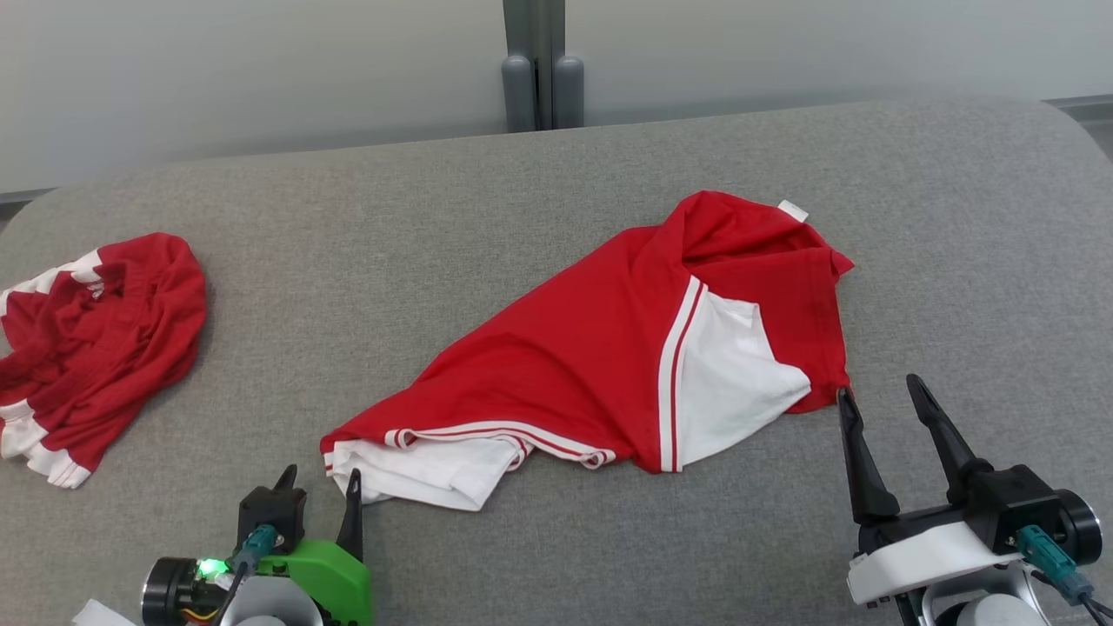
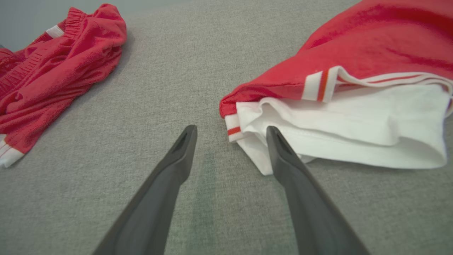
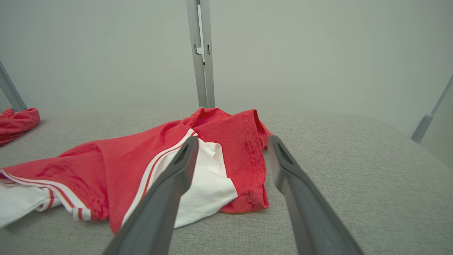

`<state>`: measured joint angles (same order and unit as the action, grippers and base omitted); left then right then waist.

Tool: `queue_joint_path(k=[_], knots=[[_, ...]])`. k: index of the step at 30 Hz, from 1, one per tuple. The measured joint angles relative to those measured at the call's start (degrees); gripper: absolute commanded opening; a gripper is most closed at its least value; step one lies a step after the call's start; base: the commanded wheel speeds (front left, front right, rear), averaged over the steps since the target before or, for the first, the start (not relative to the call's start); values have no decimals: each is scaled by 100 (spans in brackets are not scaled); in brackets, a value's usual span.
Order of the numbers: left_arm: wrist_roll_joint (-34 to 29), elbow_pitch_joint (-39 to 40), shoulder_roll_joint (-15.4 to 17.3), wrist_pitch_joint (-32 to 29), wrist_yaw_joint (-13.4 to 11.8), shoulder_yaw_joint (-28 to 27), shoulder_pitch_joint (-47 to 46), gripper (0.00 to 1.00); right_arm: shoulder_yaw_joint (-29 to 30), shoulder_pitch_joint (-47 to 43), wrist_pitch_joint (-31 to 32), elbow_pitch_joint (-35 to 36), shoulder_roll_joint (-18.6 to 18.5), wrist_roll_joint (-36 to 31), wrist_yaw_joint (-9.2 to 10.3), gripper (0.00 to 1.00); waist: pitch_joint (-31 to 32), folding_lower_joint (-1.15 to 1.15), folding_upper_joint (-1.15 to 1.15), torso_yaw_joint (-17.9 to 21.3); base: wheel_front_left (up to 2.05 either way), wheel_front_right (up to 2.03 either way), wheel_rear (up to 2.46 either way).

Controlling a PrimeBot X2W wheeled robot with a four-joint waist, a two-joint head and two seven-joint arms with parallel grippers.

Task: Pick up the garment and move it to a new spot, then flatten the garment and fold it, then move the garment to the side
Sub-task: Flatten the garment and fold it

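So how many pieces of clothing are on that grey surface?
2: the red T-shirt with white sleeves lies crumpled in the middle; a smaller red garment sits bunched at the left edge.

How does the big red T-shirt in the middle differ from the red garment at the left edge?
The T-shirt is larger and sprawls diagonally; the left garment sits bunched in a heap. The T-shirt shows broad white sleeves; the left garment only narrow white bands. Both are red, unfolded, on the grey surface.
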<state>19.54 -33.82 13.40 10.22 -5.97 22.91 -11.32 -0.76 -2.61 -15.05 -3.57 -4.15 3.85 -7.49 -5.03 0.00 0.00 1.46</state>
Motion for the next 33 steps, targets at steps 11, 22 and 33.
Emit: queue_joint_path(k=[11, 22, 33], knots=[[7, -498, -44, 5, 120, 121, -336, 0, 10, 12, 0, -7, 7, 7, 0, 100, -26, 0, 0, 32, 0, 0, 0], [7, 97, 60, 348, -182, 9, 116, 0, 178, -110, 0, -430, 24, 48, 0, 100, 61, 0, 0, -91, 0, 0, 0], [88, 1033, 479, 416, -423, -309, 484, 0, 606, 430, 0, -1840, -119, -263, 0, 100, -41, 0, 0, -358, 0, 0, 0]])
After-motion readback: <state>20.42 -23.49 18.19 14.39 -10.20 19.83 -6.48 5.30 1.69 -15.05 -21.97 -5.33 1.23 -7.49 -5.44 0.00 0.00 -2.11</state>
